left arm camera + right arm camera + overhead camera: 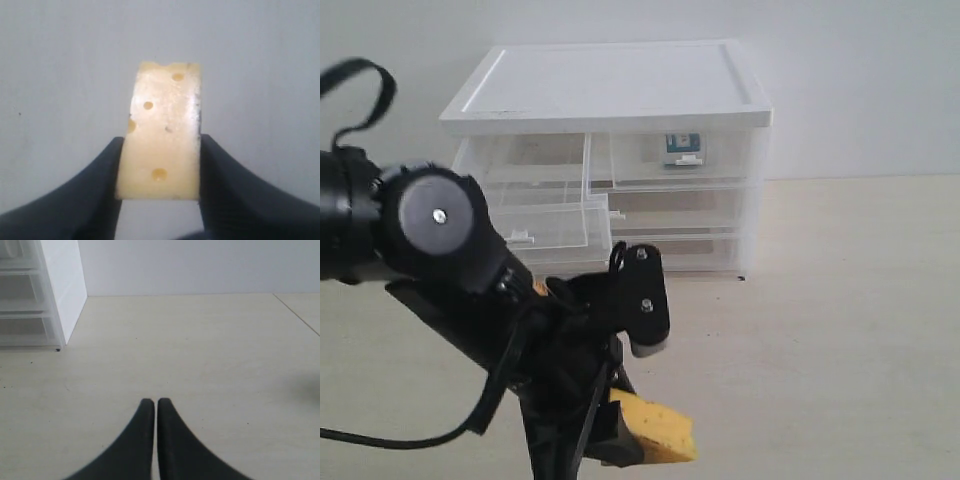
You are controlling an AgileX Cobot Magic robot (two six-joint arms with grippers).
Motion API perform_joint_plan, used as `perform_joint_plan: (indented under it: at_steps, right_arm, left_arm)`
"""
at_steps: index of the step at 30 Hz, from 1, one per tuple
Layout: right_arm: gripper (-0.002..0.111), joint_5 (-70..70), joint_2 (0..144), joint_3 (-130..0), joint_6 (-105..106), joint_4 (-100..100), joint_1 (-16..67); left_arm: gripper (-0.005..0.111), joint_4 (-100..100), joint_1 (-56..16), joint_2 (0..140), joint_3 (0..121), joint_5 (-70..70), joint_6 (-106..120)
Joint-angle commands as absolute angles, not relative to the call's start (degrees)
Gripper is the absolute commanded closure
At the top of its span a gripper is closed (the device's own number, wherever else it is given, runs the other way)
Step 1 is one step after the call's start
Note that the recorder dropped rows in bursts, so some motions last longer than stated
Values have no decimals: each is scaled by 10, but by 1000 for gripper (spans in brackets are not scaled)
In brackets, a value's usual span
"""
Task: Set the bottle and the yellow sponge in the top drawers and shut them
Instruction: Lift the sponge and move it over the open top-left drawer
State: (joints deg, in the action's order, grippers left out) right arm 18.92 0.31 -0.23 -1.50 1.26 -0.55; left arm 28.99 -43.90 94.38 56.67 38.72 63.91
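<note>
- FOREGROUND: my left gripper (161,150) clamps the yellow sponge (162,115) from both sides, one black finger pressed against each flank. The pitted wedge sticks out past the fingertips.
- In the ext. view the same sponge pokes out at the bottom edge of frame, under my left arm's wrist, lifted clear of the table (840,300) (the arm blocks most of the lower-left of that shot).
- My right gripper (156,402) is pressed closed w/ nothing between the fingers, only a hairline gap showing. It hangs over bare tabletop, w/ the cabinet's white side wall ahead and off to one side.
- MIDDLE: the top-left drawer (535,215) stands pulled out toward the camera, clear plastic, white clip handle on its front. I can't make out anything inside.
- Behind it, the cabinet (610,80): white lid, clear drawers, two full-width ones below the top pair.
- The top-right drawer (650,165) sits w/ its front flush to the cabinet. The bottle (683,143) is inside it, teal-and-white label showing through the clear front just above the handle.
- BACKGROUND: plain pale wall (860,80) behind the cabinet.
</note>
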Motion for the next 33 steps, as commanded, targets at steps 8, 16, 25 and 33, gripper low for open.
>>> perform_joint_plan:
  at_steps: [8,16,25,33]
  right_arm:
    - [108,185,0,0,-14,16,-5]
    - [108,185,0,0,-14,16,-5]
    - [108,185,0,0,-14,16,-5]
    - [108,185,0,0,-14,16,-5]
  left_arm:
    - [102,276,-424,820,691,516,636]
    - [102,234,-301,816,776,592,635]
    - [102,212,-168,892,842,613,719]
    - [102,212,-151,982,907,620,755]
